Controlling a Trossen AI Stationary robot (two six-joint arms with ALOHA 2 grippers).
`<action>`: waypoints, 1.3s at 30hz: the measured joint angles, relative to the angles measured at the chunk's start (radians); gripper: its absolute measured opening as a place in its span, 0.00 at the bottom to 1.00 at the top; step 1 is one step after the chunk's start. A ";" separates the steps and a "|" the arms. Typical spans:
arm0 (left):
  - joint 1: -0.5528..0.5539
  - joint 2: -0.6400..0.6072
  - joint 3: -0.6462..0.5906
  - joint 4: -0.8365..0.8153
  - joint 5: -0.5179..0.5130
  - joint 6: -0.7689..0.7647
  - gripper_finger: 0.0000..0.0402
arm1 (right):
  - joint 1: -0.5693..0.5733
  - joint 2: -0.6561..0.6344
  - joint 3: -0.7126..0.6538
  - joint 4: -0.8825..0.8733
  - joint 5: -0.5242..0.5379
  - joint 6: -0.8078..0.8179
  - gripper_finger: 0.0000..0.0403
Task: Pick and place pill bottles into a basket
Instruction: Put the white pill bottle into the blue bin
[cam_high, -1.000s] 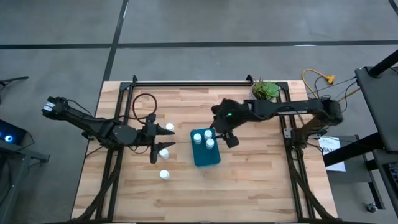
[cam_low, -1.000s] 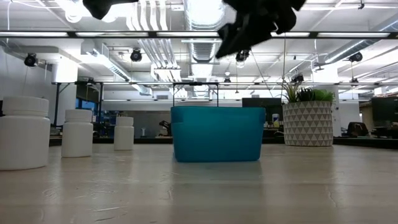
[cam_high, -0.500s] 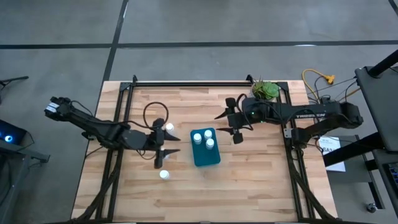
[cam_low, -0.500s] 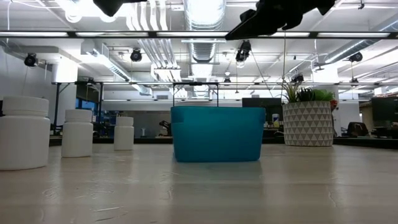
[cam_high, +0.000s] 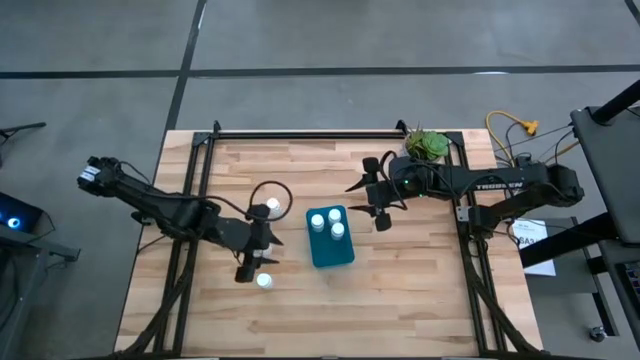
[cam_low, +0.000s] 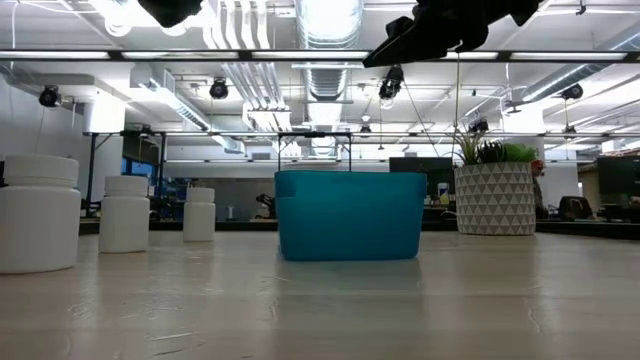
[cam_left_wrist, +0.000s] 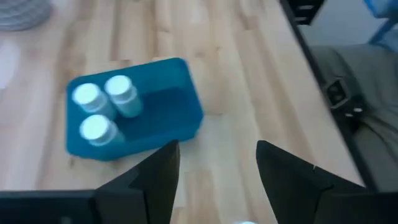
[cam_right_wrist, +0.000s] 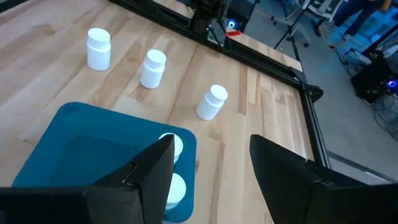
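The teal basket (cam_high: 331, 240) stands mid-table with three white pill bottles (cam_high: 328, 222) upright inside. Three more bottles stand on the table to its left: one near (cam_high: 264, 281), one far (cam_high: 272, 206), and a middle one hidden under my left arm in the high view but seen in the right wrist view (cam_right_wrist: 153, 68). My left gripper (cam_high: 255, 266) is open and empty, above the table by the near bottle. My right gripper (cam_high: 366, 203) is open and empty, raised to the far right of the basket. The basket also shows in the left wrist view (cam_left_wrist: 134, 109).
A white patterned pot with a green plant (cam_high: 427, 145) stands at the far right corner. Black frame rails (cam_high: 310, 133) run along the table's far edge and sides. Bare wood lies near and to the right of the basket (cam_high: 400, 290).
My left gripper has gone toward the table's near edge, over the middle bottle toward the near one, staying open. My right gripper has drawn back from above the basket toward the far right and risen, then held still. The bottles and basket have not moved.
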 joint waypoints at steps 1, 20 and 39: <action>-0.001 0.012 0.012 -0.003 0.018 0.000 0.51 | 0.000 0.000 -0.001 0.000 0.000 0.002 0.50; -0.100 0.271 0.031 -0.186 0.110 -0.116 0.63 | 0.001 0.000 -0.020 -0.007 -0.003 0.028 0.50; -0.118 0.374 0.031 -0.210 0.147 -0.184 0.63 | 0.001 0.000 -0.020 -0.009 -0.003 0.037 0.50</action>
